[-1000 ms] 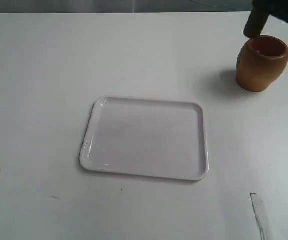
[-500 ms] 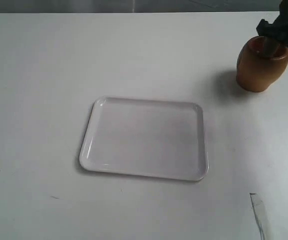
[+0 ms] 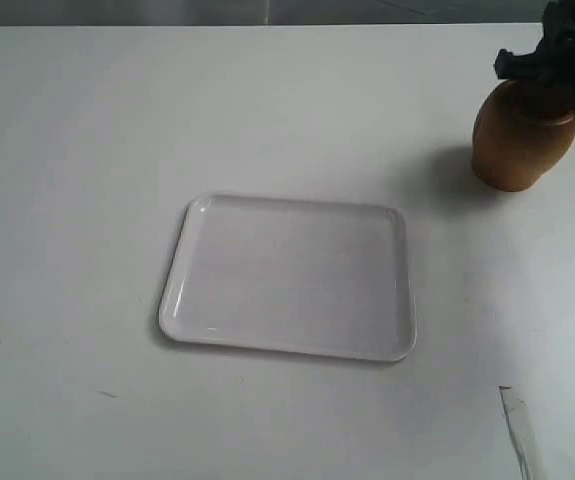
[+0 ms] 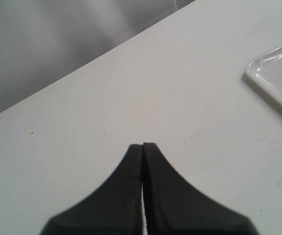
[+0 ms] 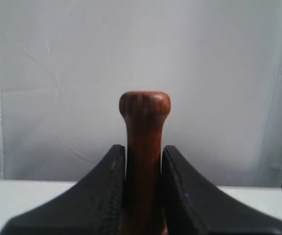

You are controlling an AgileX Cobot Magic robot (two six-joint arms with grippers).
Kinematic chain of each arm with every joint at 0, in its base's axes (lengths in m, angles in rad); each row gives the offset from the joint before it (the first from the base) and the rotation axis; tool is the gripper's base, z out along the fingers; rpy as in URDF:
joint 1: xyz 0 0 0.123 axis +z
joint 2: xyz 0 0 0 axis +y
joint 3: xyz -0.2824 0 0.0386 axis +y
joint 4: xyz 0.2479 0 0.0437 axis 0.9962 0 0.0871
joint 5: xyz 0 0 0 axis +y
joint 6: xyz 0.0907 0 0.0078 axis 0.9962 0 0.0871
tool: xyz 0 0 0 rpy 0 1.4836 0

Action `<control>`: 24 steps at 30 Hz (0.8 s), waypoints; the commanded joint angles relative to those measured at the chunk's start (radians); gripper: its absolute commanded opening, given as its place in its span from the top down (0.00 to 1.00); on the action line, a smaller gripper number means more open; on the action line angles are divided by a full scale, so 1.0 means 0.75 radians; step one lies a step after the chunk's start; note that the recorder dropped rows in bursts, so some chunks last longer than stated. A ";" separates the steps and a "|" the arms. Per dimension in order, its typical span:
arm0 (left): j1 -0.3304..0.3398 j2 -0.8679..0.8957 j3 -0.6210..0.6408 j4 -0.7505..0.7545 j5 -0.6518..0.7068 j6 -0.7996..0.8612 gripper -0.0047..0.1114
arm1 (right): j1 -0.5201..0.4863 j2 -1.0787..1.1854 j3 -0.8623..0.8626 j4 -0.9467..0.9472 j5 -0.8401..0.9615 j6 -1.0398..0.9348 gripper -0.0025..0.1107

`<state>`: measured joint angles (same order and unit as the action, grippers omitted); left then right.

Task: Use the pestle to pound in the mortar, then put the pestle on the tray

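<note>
right tool [image 5: 143,149] grips the pestle [image 5: 144,105] over the mortar [image 3: 515,145] — left tool [image 4: 143,145] clenched (empty).

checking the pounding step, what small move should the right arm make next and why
Probably a short lift, ready for a downward stroke: the right gripper sits low over the mortar, shut on the pestle by its handle, so the head is likely inside.

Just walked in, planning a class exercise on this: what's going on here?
The right gripper grips the pestle by its thin handle, directly over the mortar; the pestle's thick end is hidden, presumably inside. The left gripper is shut on nothing above the table, near a corner of the white tray. Nothing lies on the tray.
</note>
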<state>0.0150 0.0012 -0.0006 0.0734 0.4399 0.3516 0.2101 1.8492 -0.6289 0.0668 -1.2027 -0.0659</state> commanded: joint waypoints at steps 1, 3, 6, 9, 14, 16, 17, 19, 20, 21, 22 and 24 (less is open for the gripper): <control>-0.010 -0.002 0.001 -0.010 -0.004 -0.011 0.96 | -0.004 -0.139 -0.011 -0.001 -0.025 -0.088 0.98; -0.010 -0.002 0.001 -0.010 -0.004 -0.011 0.96 | -0.004 -0.140 -0.011 0.019 -0.025 -0.088 0.98; -0.010 -0.002 0.001 -0.010 -0.004 -0.011 0.96 | -0.004 -0.069 -0.011 0.021 -0.025 -0.073 0.98; -0.010 -0.002 0.001 -0.010 -0.004 -0.011 0.96 | -0.004 0.053 -0.011 0.021 -0.025 -0.059 0.98; -0.010 -0.002 0.001 -0.010 -0.004 -0.011 0.96 | -0.001 0.252 -0.011 0.018 -0.025 0.029 0.98; -0.010 -0.002 0.001 -0.010 -0.004 -0.011 0.96 | -0.001 0.253 -0.011 0.016 -0.025 0.029 0.98; -0.010 -0.002 0.001 -0.010 -0.004 -0.011 0.96 | -0.001 0.230 -0.011 0.016 -0.025 0.029 0.98; -0.010 -0.002 0.001 -0.010 -0.004 -0.011 0.96 | -0.001 0.164 -0.011 0.016 -0.025 0.010 0.98; -0.010 -0.002 0.001 -0.010 -0.004 -0.011 0.96 | -0.001 0.113 -0.011 0.008 -0.025 -0.012 0.98; -0.010 -0.002 0.001 -0.010 -0.004 -0.011 0.96 | -0.001 0.057 -0.011 -0.007 -0.025 -0.033 0.98; -0.010 -0.002 0.001 -0.010 -0.004 -0.011 0.96 | -0.001 0.006 -0.011 -0.018 -0.025 -0.048 0.98; -0.010 -0.002 0.001 -0.010 -0.004 -0.011 0.96 | -0.001 -0.129 -0.011 -0.043 -0.025 -0.054 0.98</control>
<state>0.0150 0.0012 -0.0006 0.0734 0.4399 0.3516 0.2101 1.8753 -0.6380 0.0683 -1.2019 -0.0864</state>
